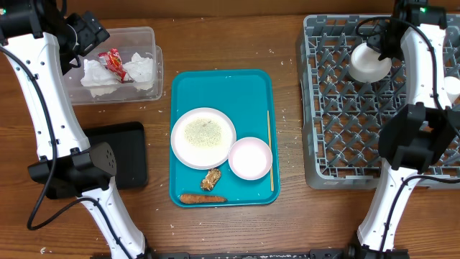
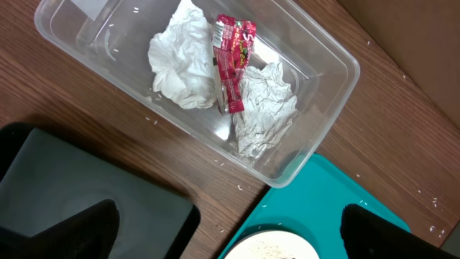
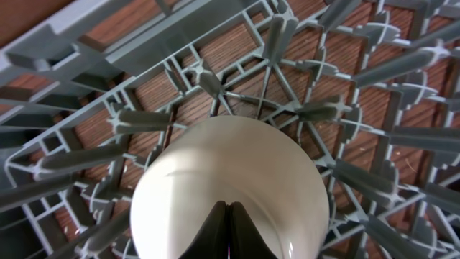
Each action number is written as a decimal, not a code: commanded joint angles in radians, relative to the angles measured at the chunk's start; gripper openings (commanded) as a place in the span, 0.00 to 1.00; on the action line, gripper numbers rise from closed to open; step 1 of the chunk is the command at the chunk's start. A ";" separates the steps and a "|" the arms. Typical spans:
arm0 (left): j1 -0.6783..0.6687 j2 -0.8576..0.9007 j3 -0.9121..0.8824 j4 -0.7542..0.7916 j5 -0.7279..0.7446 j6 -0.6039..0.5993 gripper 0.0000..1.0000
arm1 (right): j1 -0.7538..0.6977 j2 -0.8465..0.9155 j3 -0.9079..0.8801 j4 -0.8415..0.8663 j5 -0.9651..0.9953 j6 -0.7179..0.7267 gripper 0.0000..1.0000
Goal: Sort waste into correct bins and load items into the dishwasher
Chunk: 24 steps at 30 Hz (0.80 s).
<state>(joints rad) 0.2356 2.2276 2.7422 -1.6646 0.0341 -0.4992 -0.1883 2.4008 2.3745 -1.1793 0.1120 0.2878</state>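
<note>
Pinching the white bowl by its rim, the right pincer is holding it right over the dish rack pegs, so I'm guessing straight down next. Left pincer is hanging wide open over the clear tub.

The wooden counter carries one clear plastic rectangular tub, one flat black rectangular tray with a low rim, one larger teal plastic tray and one large square grey plastic dish rack with upright pegs.

There are two crumpled white paper napkins and one red-and-silver crinkled wrapper.

The plates number two: one large round white plate and one smaller round white plate. There is one round white bowl and one small white cup.

Also here are one thin wooden stick, one brown-orange food stick and one brown food lump.

The white rice grains are too many and too small to count.

Two white-and-black robot arms are in view.
</note>
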 commanded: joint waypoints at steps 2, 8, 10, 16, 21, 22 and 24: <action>0.003 -0.005 0.010 0.000 0.008 -0.010 1.00 | -0.016 0.003 0.000 0.019 0.022 -0.003 0.04; 0.003 -0.005 0.010 0.000 0.008 -0.010 1.00 | -0.053 0.003 0.000 0.008 -0.021 -0.003 0.04; 0.003 -0.005 0.010 0.000 0.008 -0.010 1.00 | -0.064 0.004 0.000 0.006 -0.037 -0.003 0.04; 0.003 -0.005 0.010 0.000 0.008 -0.010 1.00 | -0.084 0.005 0.000 0.003 -0.043 -0.003 0.04; 0.003 -0.005 0.010 0.000 0.008 -0.010 1.00 | -0.084 0.001 0.011 -0.021 -0.066 -0.003 0.04; 0.003 -0.005 0.010 0.000 0.008 -0.010 1.00 | -0.082 -0.002 0.016 -0.023 -0.083 -0.003 0.04; 0.003 -0.005 0.010 0.000 0.008 -0.010 1.00 | -0.077 -0.011 0.017 -0.020 -0.113 -0.003 0.04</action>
<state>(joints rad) 0.2356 2.2276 2.7422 -1.6646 0.0345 -0.4992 -0.2737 2.4050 2.3737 -1.2037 0.0486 0.2871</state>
